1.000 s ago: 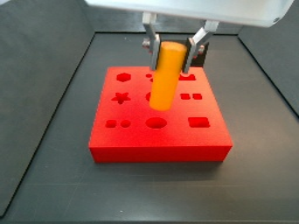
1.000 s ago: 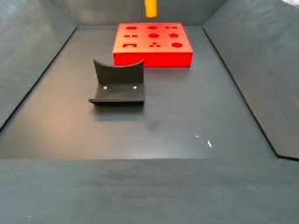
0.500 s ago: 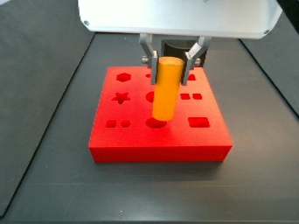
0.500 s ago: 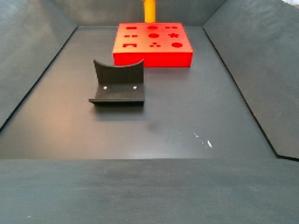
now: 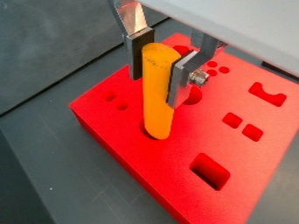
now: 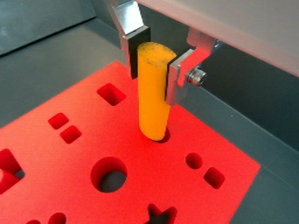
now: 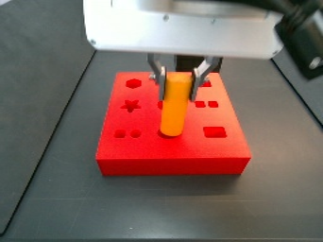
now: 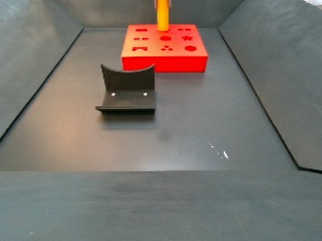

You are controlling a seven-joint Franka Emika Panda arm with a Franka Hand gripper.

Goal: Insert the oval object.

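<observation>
The oval object (image 5: 158, 92) is a long orange-yellow peg held upright. My gripper (image 5: 160, 63) is shut on its upper end, a silver finger (image 5: 184, 77) on each side. The peg's lower end is just over a hole of the red block (image 5: 140, 144). It shows the same way in the other wrist view, peg (image 6: 153, 92), gripper (image 6: 158, 61), block (image 6: 70, 166). In both side views the peg (image 7: 176, 102) (image 8: 163, 14) stands over the block (image 7: 172, 159) (image 8: 165, 58), with the gripper (image 7: 180, 74) low over it.
The red block has several shaped holes, among them a round one (image 6: 108, 173) and a square one (image 5: 211, 171). A dark grey curved holder (image 8: 127, 90) stands on the dark floor in front of the block. Dark walls (image 8: 38, 85) border the floor.
The gripper has moved down with the peg. The peg's lower end has come down close to a hole.
</observation>
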